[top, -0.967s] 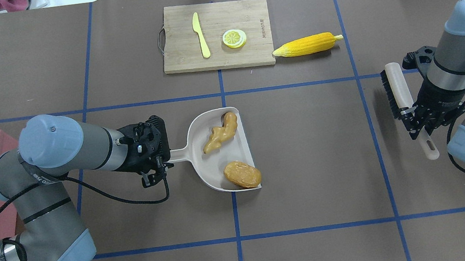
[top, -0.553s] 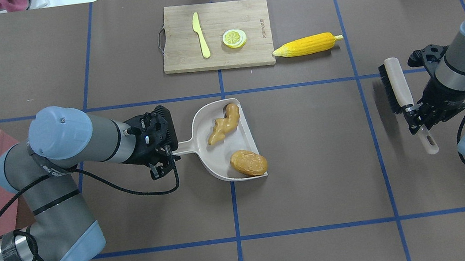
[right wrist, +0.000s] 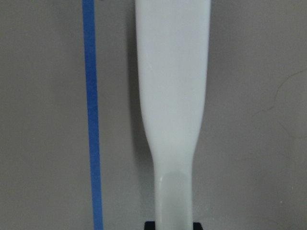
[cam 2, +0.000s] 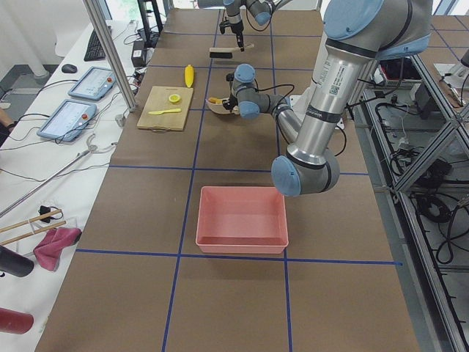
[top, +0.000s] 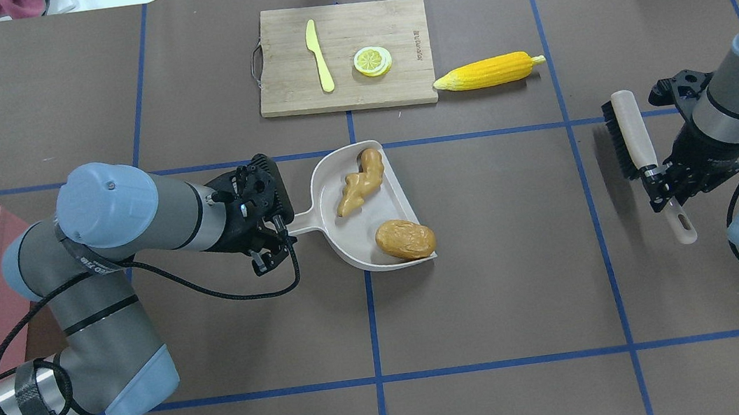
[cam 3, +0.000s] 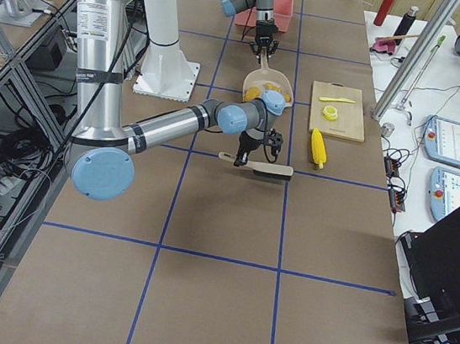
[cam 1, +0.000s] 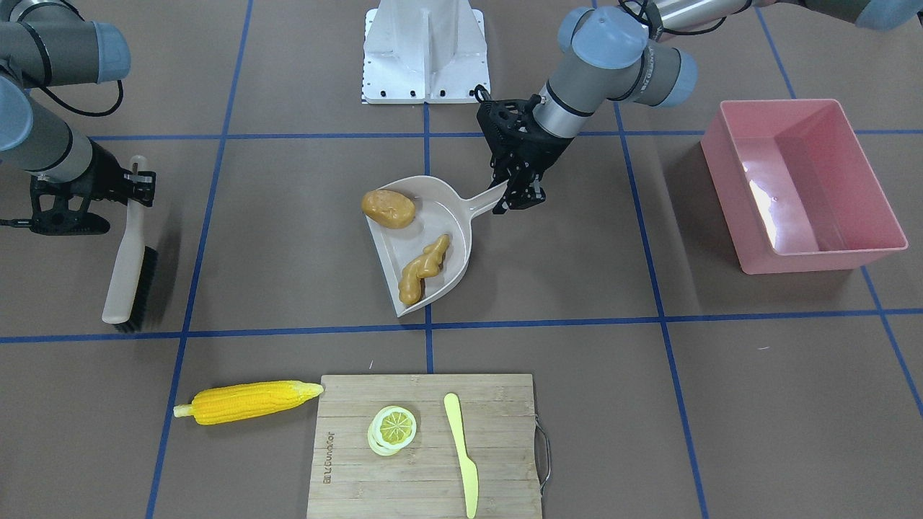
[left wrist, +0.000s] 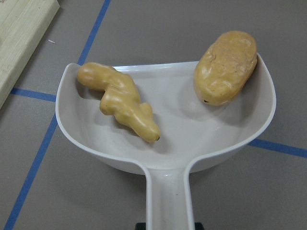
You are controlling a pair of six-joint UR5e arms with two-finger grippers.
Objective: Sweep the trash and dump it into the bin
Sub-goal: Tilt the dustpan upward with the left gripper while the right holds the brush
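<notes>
You'll find the bin (cam 1: 822, 259), a large pink plastic tub with glossy sloping walls and a rolled rim, well away from the cutting board (top: 285, 70), off toward the robot's left and nearer its base. The board is a pale bamboo slab with a wire handle.

Just on the robot's side of the board is the dustpan (top: 352, 238), smooth beige plastic with a rounded back wall, a flat open lip and a slim handle. The left gripper (top: 282, 234) is clenched on that handle.

Far from the board on the robot's right, the right gripper (top: 658, 190) is clamped on the handle of the brush (top: 632, 133), which has a cream back and black bristles.

Now the trash. The corn cob (top: 487, 71), bright yellow and ribbed with kernels, lies on the table with its pointed tip just beside the board's near corner on the robot's right. The potato (top: 405, 239), a brown, slightly wrinkled oval, sits in the dustpan at its open lip, on the side away from the board. The ginger root (top: 358, 184), tan and knobbly, lies in the pan's half nearer the board.
</notes>
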